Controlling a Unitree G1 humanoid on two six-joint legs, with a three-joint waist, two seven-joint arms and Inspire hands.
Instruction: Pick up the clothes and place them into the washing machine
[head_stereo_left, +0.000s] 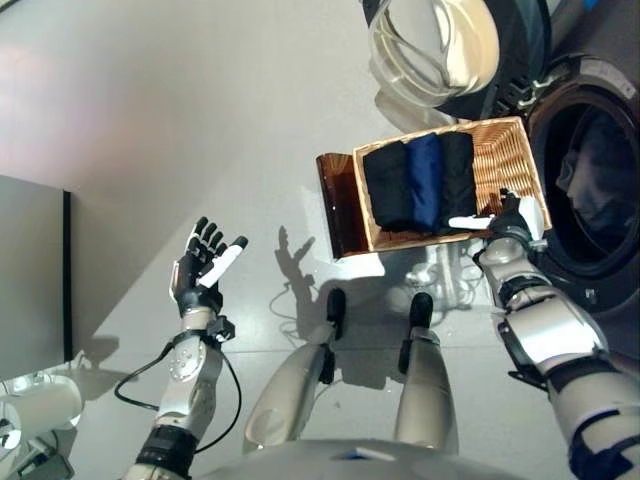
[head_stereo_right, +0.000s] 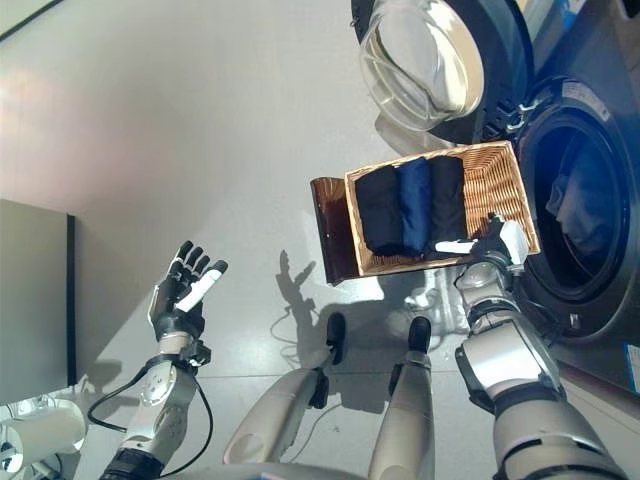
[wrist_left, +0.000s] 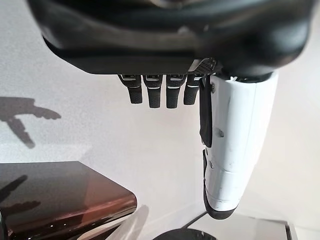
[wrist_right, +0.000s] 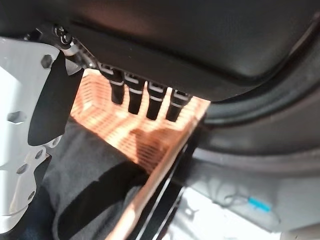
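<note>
— Where do the 2 head cameras look?
— Steeply down from side by side, sharing the wicker basket (head_stereo_left: 500, 165), washing machine (head_stereo_right: 580, 200) and floor (head_stereo_left: 150, 100).
— The wrist cameras?
— Very close. One looks past the left robot hand (wrist_left: 235, 140) at floor; the other past the right robot hand (wrist_right: 30, 140) into that basket.

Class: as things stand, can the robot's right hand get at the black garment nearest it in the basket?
Probably yes. The right hand hovers open over the basket, beside the black garment, with nothing covering it.
</note>
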